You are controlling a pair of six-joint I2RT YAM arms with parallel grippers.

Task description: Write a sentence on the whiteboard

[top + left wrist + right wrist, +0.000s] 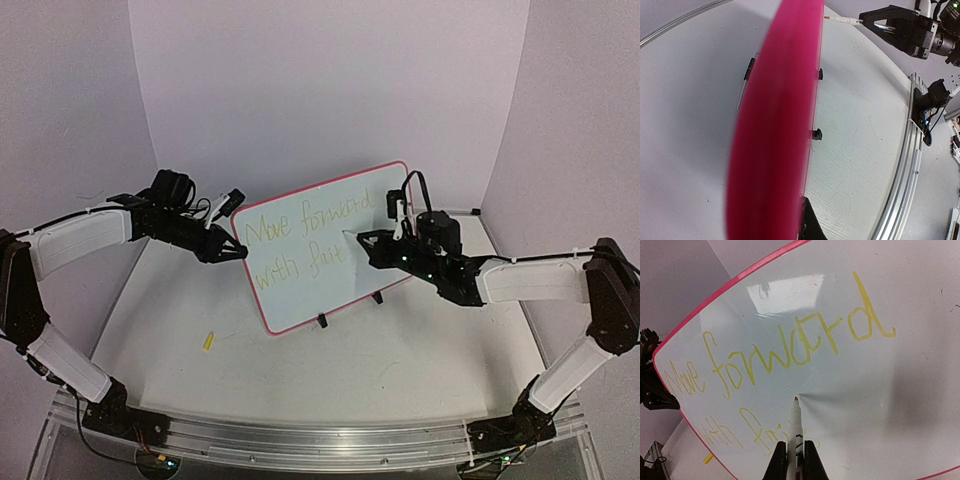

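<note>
The whiteboard (330, 290) stands tilted on the table, white with a red-pink rim (775, 125). My left gripper (238, 252) is shut on the board's left edge; in the left wrist view one black finger (814, 222) shows beside the blurred rim. The sentence (790, 347), in yellow-green handwriting, reads "Move forward" with "with fai" below it (300, 268), partly hidden by the marker. My right gripper (796, 465) is shut on a white marker (796, 430). The marker's orange tip (795, 399) points at the board just right of "fai"; whether it touches the surface does not show.
A small yellow marker cap (208, 341) lies on the table in front of the board's left end. Two black feet (322, 321) hold the board up. A metal rail (320, 440) runs along the near edge. Purple walls close the back and sides.
</note>
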